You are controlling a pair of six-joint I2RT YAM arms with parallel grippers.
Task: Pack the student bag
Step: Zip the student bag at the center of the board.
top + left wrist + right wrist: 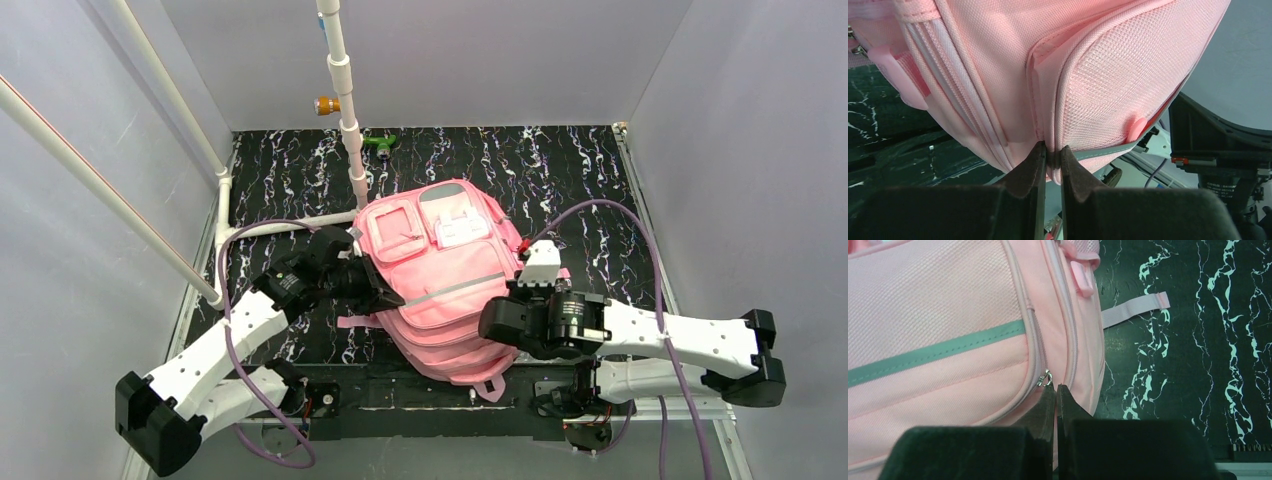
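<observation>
The black, white-veined tabletop (580,170) filled the floor of a grey-walled enclosure. The pink backpack (440,290) lay face up in the middle of it, between the two arms, with its white patch (462,230) toward the far side and its top toward the arm bases.

The left arm (215,350) reached in from the near left and the right arm (680,335) from the near right, both meeting the backpack at its sides. A white pipe frame (350,130) stood at the far left, its upright just behind the backpack's far corner.

The left gripper (1052,150) was closed on the backpack, pinching a fold of pink fabric at a seam beside a mesh-textured pocket.

The right gripper (1055,389) was closed, its tips at the backpack's side just under a small silver zip pull (1046,377). Whether it actually pinched the pull could not be told.

A grey-green stripe (948,350) ran across the front panel. A loose pink strap (1133,312) lay flat on the tabletop beside the backpack.

A small green object (380,143) sat on the far edge of the tabletop, near the pipe, and an orange fitting (325,104) was on the pipe above it.
</observation>
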